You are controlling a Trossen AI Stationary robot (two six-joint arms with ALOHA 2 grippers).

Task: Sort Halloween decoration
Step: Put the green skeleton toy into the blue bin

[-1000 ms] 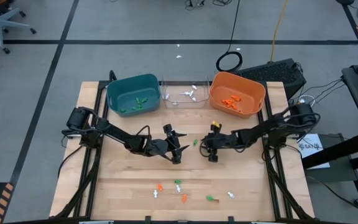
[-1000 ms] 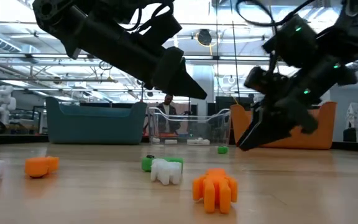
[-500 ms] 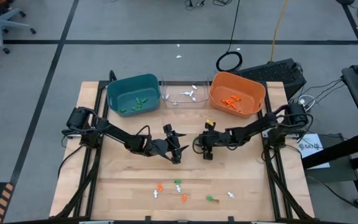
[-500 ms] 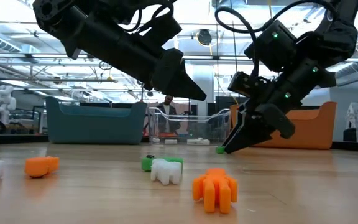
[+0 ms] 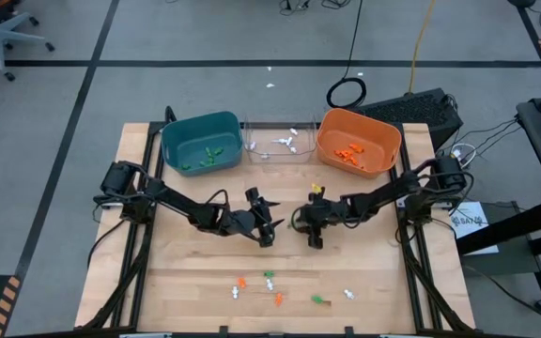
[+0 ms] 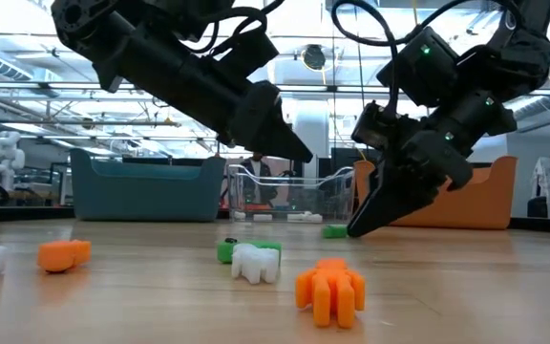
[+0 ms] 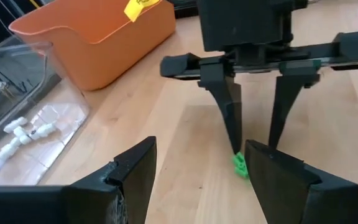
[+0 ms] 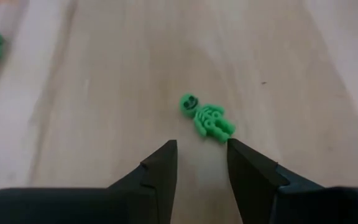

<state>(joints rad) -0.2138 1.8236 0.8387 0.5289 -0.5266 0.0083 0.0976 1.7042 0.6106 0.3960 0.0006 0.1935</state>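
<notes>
Right gripper [image 8: 201, 163] hanging with jaws apart just short of a green skeleton [image 8: 207, 117] lying mid-table, holding nothing, left gripper [image 7: 197, 171] waiting close by, jaws wide, wooden table [image 5: 186, 282], workshop behind.

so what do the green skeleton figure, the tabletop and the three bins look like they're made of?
Green skeleton: moulded plastic by the look, one solid colour, slightly glossy. Tabletop: light wood, visible grain and plank seams, satin finish. Teal bin and orange bin: opaque plastic, smooth rounded rims. Clear bin: transparent plastic, white pieces visible through its wall.
</notes>
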